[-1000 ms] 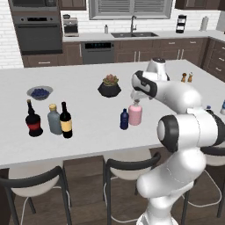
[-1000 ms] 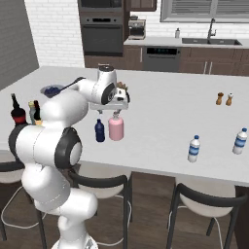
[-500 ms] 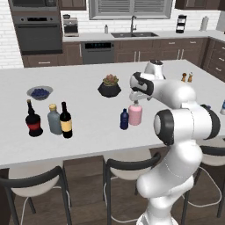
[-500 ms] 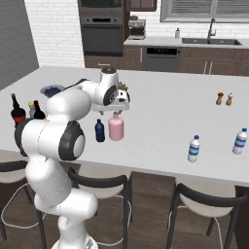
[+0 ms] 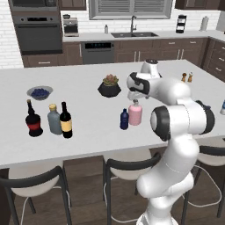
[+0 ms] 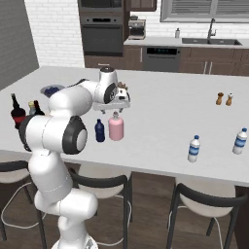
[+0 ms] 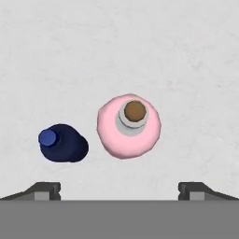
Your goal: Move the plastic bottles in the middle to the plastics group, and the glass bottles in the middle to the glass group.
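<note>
Pincer [image 7: 119,189] released, jaws spread wide, holding nothing, hanging over the squat pink bottle [image 7: 129,126] with the tan stopper, looking straight down on it; bottle sits between the tips but a bit forward of them. Small dark-blue bottle [image 7: 63,143] stands just beside the pink one, apart, not touching. Both upright mid counter [image 5: 88,132], in front of the dark plant pot [image 5: 109,86]. Progress: tall dark wine bottle [image 5: 66,121] with yellow label already stands at the glass group, next to the grey-blue bottle [image 5: 54,119] with yellow cap and the round-bellied black bottle [image 5: 33,121] with red label, so one glass item looks done. Left: pink bottle to the glass group, dark-blue bottle to the plastics group, meaning the water bottles [image 6: 194,149] with blue labels far on the other side of the counter, well apart from the middle pair. Judging by position the pink bottle is the one being lined up for pickup; no contact yet. Roughly a third done
</note>
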